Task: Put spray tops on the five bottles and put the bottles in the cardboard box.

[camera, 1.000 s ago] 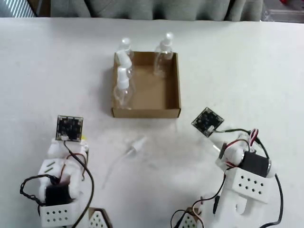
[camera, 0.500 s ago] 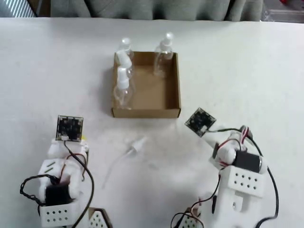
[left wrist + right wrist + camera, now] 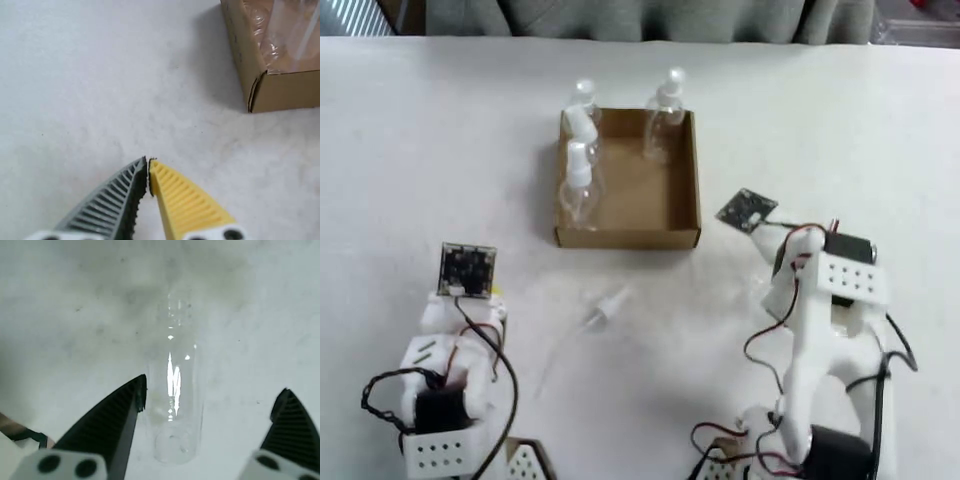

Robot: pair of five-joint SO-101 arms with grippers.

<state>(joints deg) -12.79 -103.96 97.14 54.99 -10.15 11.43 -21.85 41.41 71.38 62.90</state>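
Observation:
A clear bottle (image 3: pixel 176 400) with no spray top lies on its side on the white table, base toward my right wrist camera. My right gripper (image 3: pixel 214 390) hangs above it, open wide, one finger on each side and neither touching. A loose spray top (image 3: pixel 605 308) with its thin tube lies on the table in front of the cardboard box (image 3: pixel 692 190). Several capped bottles (image 3: pixel 578 180) stand or lean inside the box. My left gripper (image 3: pixel 148 164) is shut on nothing, low over bare table, near the box's corner (image 3: pixel 260 95).
The right arm (image 3: pixel 820 290) stands raised to the right of the box. The left arm (image 3: pixel 450 350) sits at the front left. Open table lies between the two arms around the spray top. A curtain runs along the far edge.
The right arm has risen and swung toward the far side, so its wrist now sits beside the box's right front corner. The left arm, the box and the spray top have stayed put.

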